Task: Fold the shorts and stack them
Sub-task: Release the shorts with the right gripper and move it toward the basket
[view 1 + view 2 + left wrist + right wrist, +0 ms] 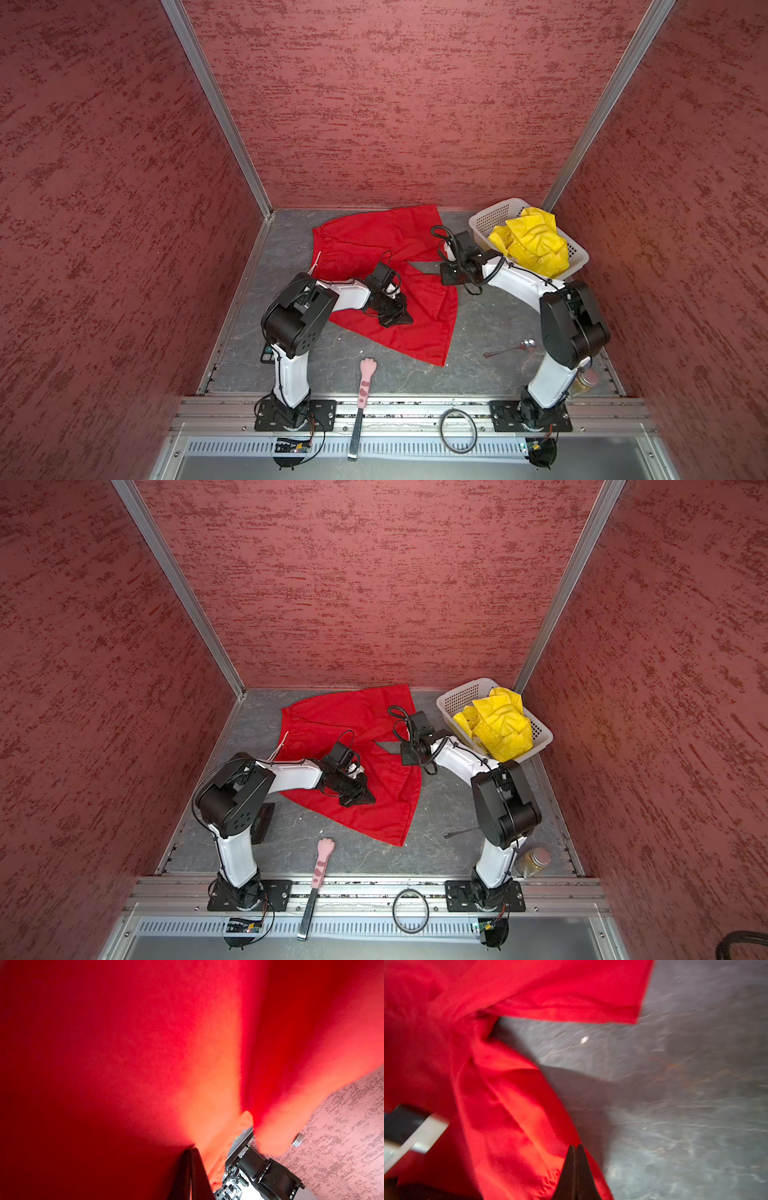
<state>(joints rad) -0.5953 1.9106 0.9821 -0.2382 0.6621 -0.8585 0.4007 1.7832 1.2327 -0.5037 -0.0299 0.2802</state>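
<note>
The red shorts (386,245) (357,721) lie spread on the grey table, waistband to the left and legs to the right. My left gripper (405,320) (370,800) rests on the near leg, shut on a pinch of red cloth. In the left wrist view the cloth (145,1053) fills the frame around that gripper (192,1148). My right gripper (444,276) (407,756) is shut on the inner edge of the near leg, near the hem. The cloth (512,1115) puckers at its tips (576,1147). The yellow shorts (534,245) (498,725) sit crumpled in the white basket (494,212) (461,692).
The basket stands at the back right corner, just behind my right arm. A spoon (511,349), a pink paw-handled tool (365,384) (322,864) and a jar (534,860) lie along the front. A black ring (457,430) rests on the front rail. Red walls enclose three sides.
</note>
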